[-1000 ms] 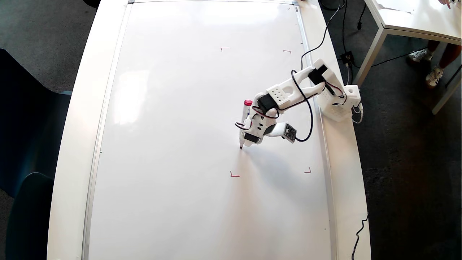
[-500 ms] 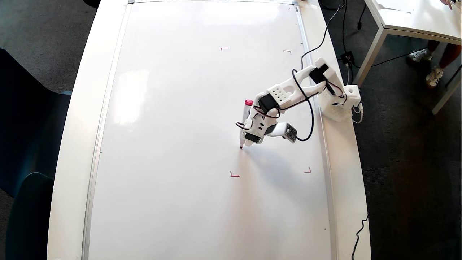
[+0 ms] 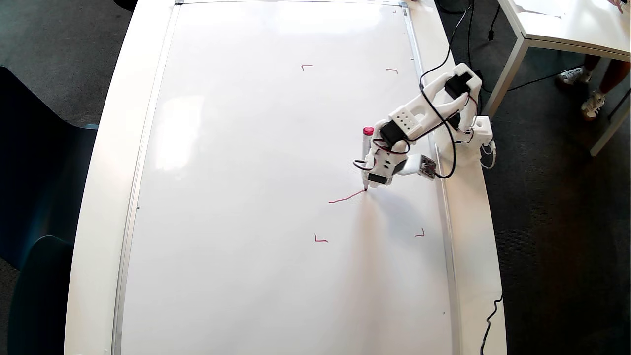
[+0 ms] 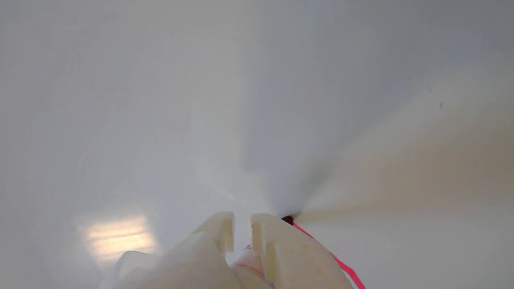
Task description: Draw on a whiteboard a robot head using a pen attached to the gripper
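Whiteboard [image 3: 246, 148], a very large glossy white rectangular board with a thin silver frame, fills the tabletop and carries all the work. Nearest the wrist camera, the white 3D-printed plastic gripper [image 4: 242, 228] shows two fingertips standing almost together with only a narrow slot between them; nothing sits in that slot. The slim white pen [image 3: 366, 160] with red cap end and dark tip runs alongside the claw rather than between its fingertips, so it appears fastened to the claw body; how it is fastened cannot be made out. It stands near upright, cap uppermost, which keeps the tip square to the board.

The tip [image 4: 287, 219] touches the board, and a thin red line [image 3: 347, 197] trails from it, down and to the left in the overhead view. That short, slightly wavy stroke is all that exists of the robot head; in my judgement the outline is barely begun.

Four tiny red corner marks, such as one at lower left [image 3: 320, 240], lie around the stroke and probably bound the drawing area. Beyond, the arm's white base [image 3: 475, 133] sits on the white table rim [image 3: 468, 222] just off the board's right edge.
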Controlling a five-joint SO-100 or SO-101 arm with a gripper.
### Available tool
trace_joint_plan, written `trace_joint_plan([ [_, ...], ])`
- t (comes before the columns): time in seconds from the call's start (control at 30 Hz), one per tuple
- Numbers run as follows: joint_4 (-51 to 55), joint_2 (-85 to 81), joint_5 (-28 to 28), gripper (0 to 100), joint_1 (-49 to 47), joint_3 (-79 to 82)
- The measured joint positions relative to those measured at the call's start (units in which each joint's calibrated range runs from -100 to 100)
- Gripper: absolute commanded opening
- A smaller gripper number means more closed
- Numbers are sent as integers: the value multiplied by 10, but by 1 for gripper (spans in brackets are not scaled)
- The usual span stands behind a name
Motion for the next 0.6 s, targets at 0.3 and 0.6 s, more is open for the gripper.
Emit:
trace_joint_plan([
  [0.3, 0, -106, 0, 1, -29, 146],
  [0.6, -15, -145, 0, 1, -23, 213],
])
